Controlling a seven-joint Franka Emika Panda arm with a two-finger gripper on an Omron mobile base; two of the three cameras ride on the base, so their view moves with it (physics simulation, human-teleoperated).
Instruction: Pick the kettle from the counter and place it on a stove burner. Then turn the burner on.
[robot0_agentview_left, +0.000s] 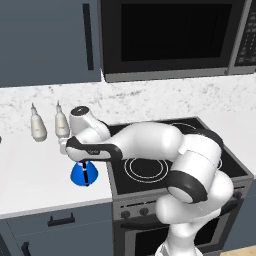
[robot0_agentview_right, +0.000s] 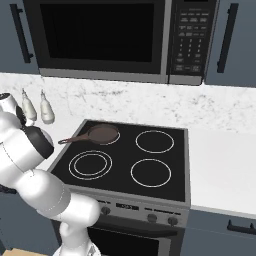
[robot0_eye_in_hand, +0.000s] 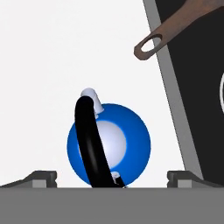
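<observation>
**Blue kettle on the counter, gripper above it with jaws apart**

Blue and cone-shaped, the kettle (robot0_agentview_left: 84, 173) sits on the white counter (robot0_agentview_left: 35, 170), just left of the stove's metal edge; you can see it from above through the hand camera as a blue disc (robot0_eye_in_hand: 109, 144) with its black handle (robot0_eye_in_hand: 92, 140) arching across it and a short pale spout at the upper left. Your gripper (robot0_agentview_left: 85, 162) hangs directly over the kettle; in the hand camera its two finger tips (robot0_eye_in_hand: 41, 178) stand wide, one on each side of the kettle body, so the jaws are open and hold nothing; whether they touch the handle you cannot tell.

The large double-ring burner (robot0_agentview_right: 90, 164) lies at the front left of the black glass cooktop (robot0_agentview_right: 125, 155), white and unlit; a brown frying pan (robot0_agentview_right: 102, 133) rests on the rear left ring, its handle (robot0_eye_in_hand: 175, 30) reaching out toward the counter side, near the kettle but apart from it.

Two cream bottles (robot0_agentview_left: 47, 125) stand by the marbled backsplash, behind the kettle and well apart from it; a microwave (robot0_agentview_right: 115, 37) hangs above the stove.
</observation>
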